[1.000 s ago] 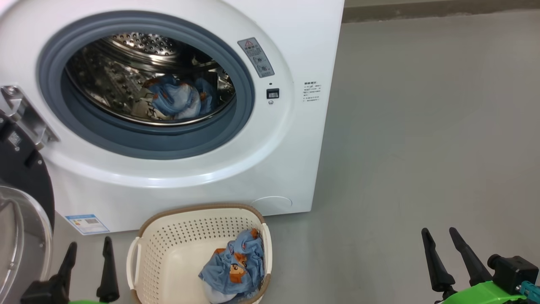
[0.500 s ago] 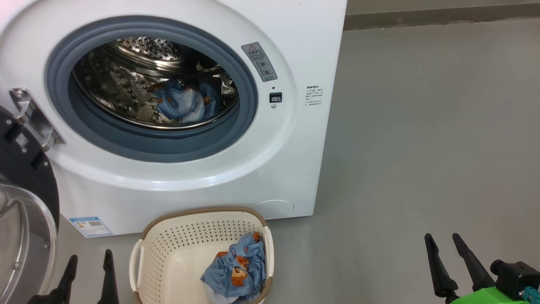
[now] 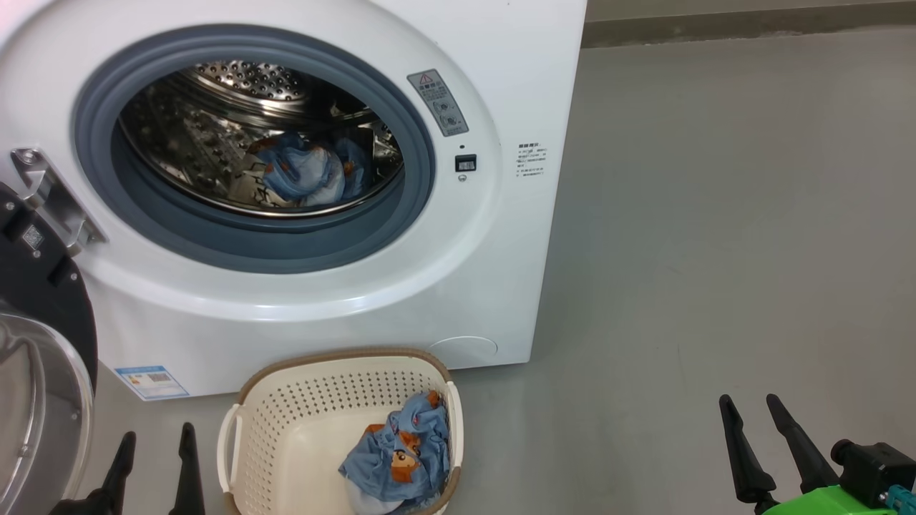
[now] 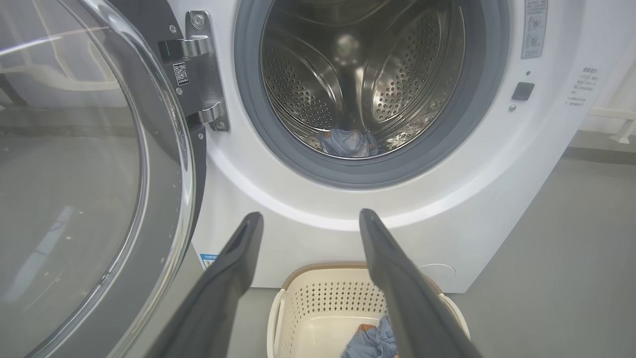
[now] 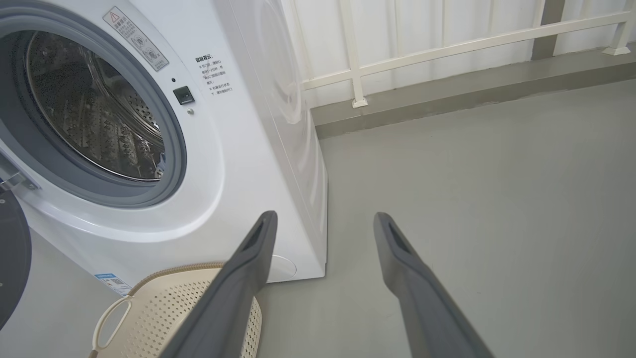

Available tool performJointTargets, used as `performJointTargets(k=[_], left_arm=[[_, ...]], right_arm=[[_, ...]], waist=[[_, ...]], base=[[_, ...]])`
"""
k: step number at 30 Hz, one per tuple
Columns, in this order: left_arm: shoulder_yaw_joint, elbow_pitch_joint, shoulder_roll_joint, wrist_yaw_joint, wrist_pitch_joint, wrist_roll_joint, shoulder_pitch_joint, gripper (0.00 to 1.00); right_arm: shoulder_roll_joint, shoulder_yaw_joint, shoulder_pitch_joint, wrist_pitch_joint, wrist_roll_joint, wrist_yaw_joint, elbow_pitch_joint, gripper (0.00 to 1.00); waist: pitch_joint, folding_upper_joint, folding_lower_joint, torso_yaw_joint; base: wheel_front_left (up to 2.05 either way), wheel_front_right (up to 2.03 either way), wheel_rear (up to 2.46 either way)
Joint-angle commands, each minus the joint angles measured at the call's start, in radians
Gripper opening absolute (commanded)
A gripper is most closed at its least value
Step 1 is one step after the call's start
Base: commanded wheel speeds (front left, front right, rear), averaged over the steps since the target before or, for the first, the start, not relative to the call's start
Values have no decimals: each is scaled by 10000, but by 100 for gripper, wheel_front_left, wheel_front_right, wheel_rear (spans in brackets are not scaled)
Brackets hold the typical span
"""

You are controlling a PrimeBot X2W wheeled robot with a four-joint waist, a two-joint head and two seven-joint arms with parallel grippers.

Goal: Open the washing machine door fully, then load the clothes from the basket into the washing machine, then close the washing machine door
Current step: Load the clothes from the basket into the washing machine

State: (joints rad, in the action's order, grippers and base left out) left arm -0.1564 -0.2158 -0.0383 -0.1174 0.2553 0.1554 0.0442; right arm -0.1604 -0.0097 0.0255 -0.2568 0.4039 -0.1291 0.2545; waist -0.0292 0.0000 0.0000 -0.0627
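Note:
The white washing machine stands with its door swung wide open to the left, glass bowl facing me. Blue bear-print clothes lie at the bottom of the steel drum. More blue bear-print clothes sit over a white piece in the cream basket on the floor before the machine. My left gripper is open and empty, left of the basket; the left wrist view has it above the basket, facing the drum. My right gripper is open and empty, far right of the basket.
Grey floor stretches to the right of the machine. A low kerb and a white railing run behind it. The open door stands close on my left gripper's left side.
The head view has shifted slightly. My left gripper sits a little lower in it than a second ago. The clothes, basket and door have not moved.

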Motion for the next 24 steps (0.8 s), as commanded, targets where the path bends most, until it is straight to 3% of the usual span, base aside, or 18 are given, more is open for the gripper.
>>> performJointTargets(k=[1,13,24], left_arm=[[-274,251,-121,74,65,76,-80,100],[143,-242,-120,99,65,264,-490,100],[915,-1436,-120,-70,65,238,-2208,100]], right_arm=[[-139,248,-109,-49,38,-16,-261,100],[41,183,-535,-49,-1,-16,-415,100],[318,23,-1676,-49,-123,-16,-737,100]], waist=[[-18,0,0,-10],[-937,0,0,-102],[-3336,0,0,-165]], base=[[0,0,0],[0,0,0],[0,0,0]])
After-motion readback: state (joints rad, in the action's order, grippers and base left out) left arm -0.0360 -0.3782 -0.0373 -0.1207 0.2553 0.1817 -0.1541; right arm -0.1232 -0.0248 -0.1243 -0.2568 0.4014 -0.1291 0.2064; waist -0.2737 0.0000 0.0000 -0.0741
